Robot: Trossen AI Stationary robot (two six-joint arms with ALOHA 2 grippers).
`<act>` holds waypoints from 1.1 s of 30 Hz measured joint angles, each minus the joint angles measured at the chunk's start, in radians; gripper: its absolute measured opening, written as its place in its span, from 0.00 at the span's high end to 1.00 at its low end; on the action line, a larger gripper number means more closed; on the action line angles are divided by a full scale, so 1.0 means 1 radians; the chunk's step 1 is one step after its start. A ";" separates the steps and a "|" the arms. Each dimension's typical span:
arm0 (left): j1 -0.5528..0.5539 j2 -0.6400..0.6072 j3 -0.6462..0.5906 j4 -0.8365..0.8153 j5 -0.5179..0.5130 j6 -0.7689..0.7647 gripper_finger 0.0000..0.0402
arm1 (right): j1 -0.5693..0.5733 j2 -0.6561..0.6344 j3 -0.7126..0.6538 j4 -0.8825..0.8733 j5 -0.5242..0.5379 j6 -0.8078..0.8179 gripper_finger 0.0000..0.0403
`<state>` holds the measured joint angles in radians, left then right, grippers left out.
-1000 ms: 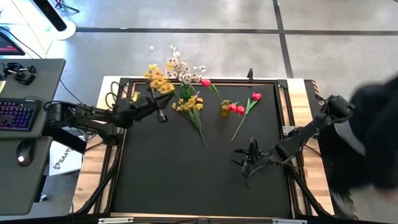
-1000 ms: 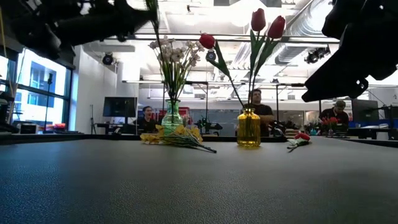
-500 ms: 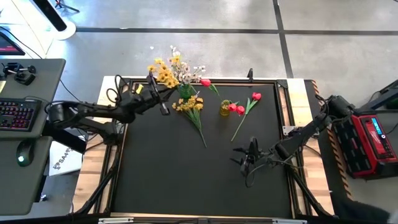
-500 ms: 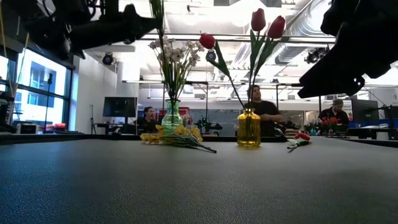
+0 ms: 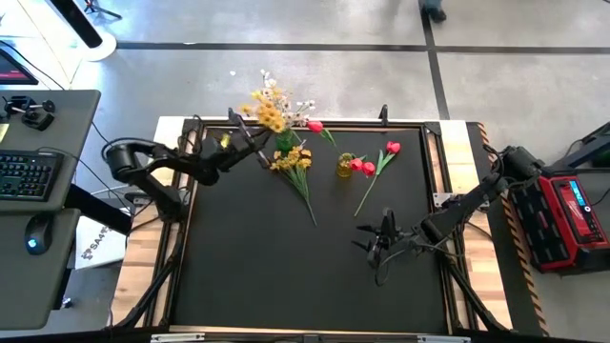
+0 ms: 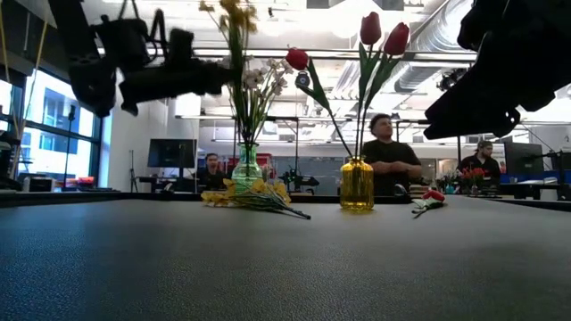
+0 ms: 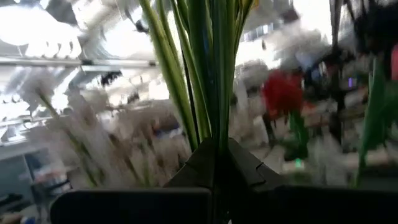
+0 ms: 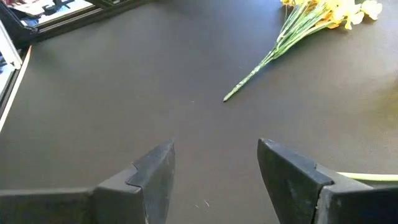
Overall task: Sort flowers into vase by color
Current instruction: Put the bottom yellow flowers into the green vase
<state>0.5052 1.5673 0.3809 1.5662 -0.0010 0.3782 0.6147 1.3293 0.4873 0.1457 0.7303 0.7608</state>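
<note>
My left gripper (image 5: 254, 142) is shut on a bunch of yellow flowers (image 5: 270, 111), held beside the green vase (image 5: 284, 143) that carries the white sprigs (image 6: 259, 80). Whether the bunch's lower stems reach the vase neck I cannot tell. A second yellow bunch (image 5: 292, 163) lies flat on the table in front of that vase. The yellow vase (image 6: 357, 184) holds three red tulips (image 6: 370, 28). Another red tulip (image 5: 392, 148) lies on the table to its right. My right gripper (image 5: 379, 244) hangs open above the table's near right part, touching nothing. My left gripper pinches the yellow bunch's green stems (image 7: 212, 106) between its two fingers (image 7: 245, 168), well below the blooms. The fingers come level from the table's left and lie across the stems. The bunch stands upright and lifted, its blooms (image 6: 230, 7) above the gripper.
Cables lie along the table's left edge (image 5: 174, 151). The lying yellow bunch's stem end (image 8: 227, 96) points toward my right gripper, and the lying tulip's stem (image 8: 367, 177) passes beside it. People sit in the room beyond the far edge (image 6: 385, 152).
My left gripper has moved toward the table's right and far edge, up to the green vase, carrying the yellow bunch upright; its blooms now stand among the white sprigs. A dark figure at the table's right has left the high view.
</note>
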 joint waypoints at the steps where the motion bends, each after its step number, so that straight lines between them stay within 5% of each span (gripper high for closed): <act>1: 0.000 0.012 0.000 -0.004 -0.008 0.008 1.00 | 0.000 0.000 0.000 0.002 0.000 0.000 0.48; 13: -0.028 0.023 0.002 0.004 -0.041 0.198 1.00 | 0.000 0.000 0.000 0.027 0.000 0.001 0.48; 20: 0.016 0.023 0.045 0.004 0.097 0.125 1.00 | -0.022 0.000 0.000 0.058 0.000 0.001 0.48; 33: 0.058 0.048 0.066 0.003 0.153 0.127 1.00 | -0.046 0.000 0.000 0.088 -0.029 -0.001 0.48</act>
<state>0.5629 1.6157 0.4473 1.5692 0.1520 0.5057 0.5686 1.3289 0.4877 0.2333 0.7017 0.7599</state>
